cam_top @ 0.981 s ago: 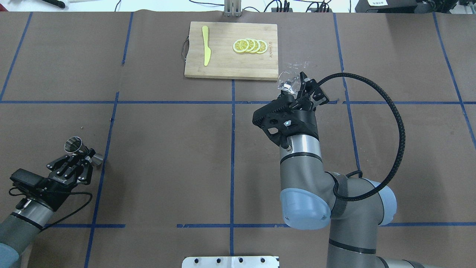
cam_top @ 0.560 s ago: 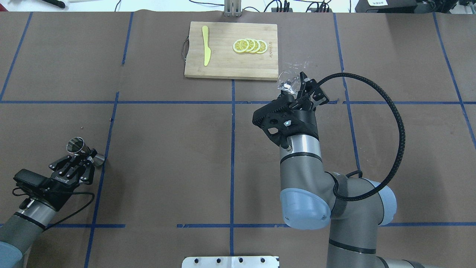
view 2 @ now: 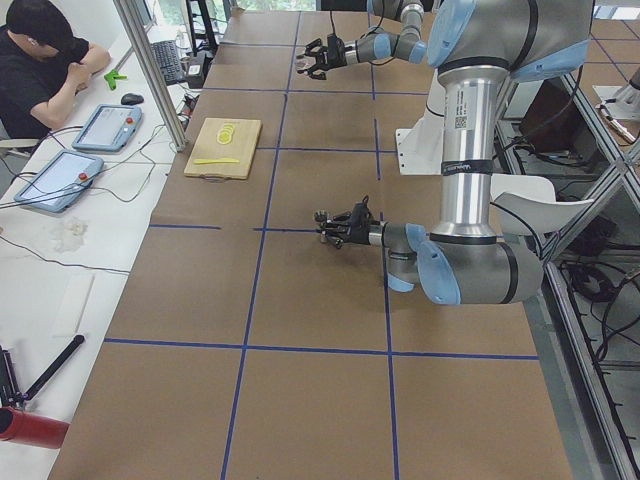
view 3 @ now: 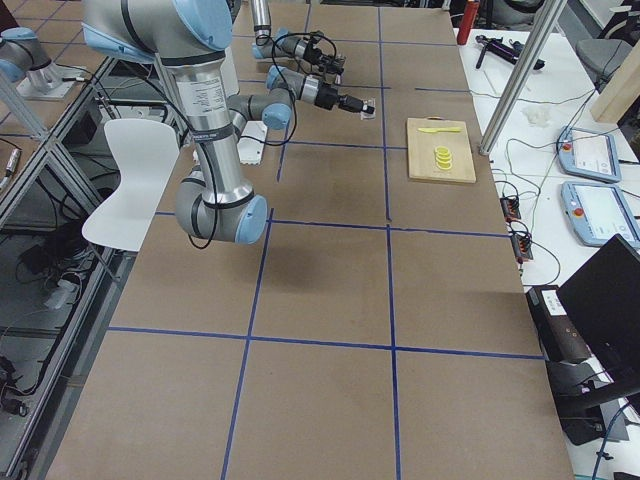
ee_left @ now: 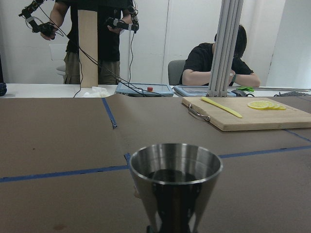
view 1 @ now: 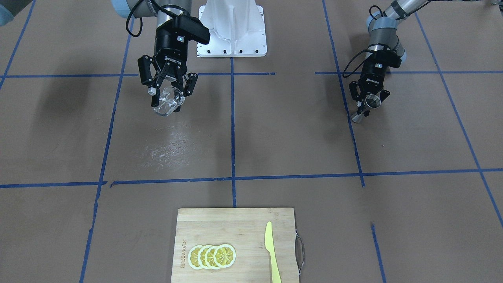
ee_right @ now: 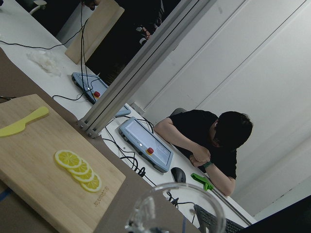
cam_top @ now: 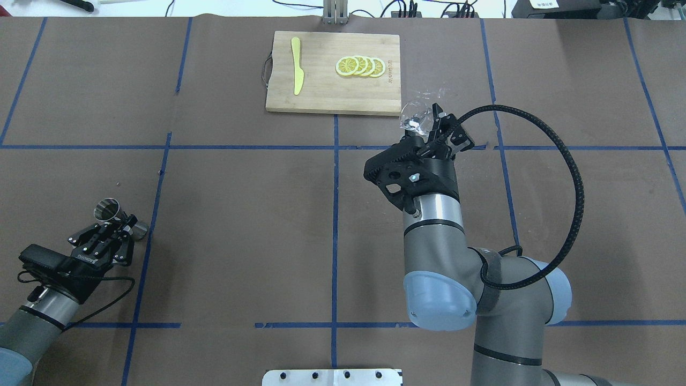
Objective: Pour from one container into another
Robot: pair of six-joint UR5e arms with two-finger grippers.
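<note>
Holding 2 vessels well apart over the brown worktop (cam_top: 241,214).
Our right jaws are clamped on the small clear thick-walled glass cup (view 1: 167,104) near the bamboo cutting board (cam_top: 321,91); our left jaws grip the silvery steel hourglass jigger (cam_top: 109,209) at its waist.

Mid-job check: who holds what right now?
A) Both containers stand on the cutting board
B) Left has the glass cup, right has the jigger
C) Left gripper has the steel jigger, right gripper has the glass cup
C: the left gripper is closed on the steel jigger at its waist, and the right gripper is closed on the glass cup.
</note>
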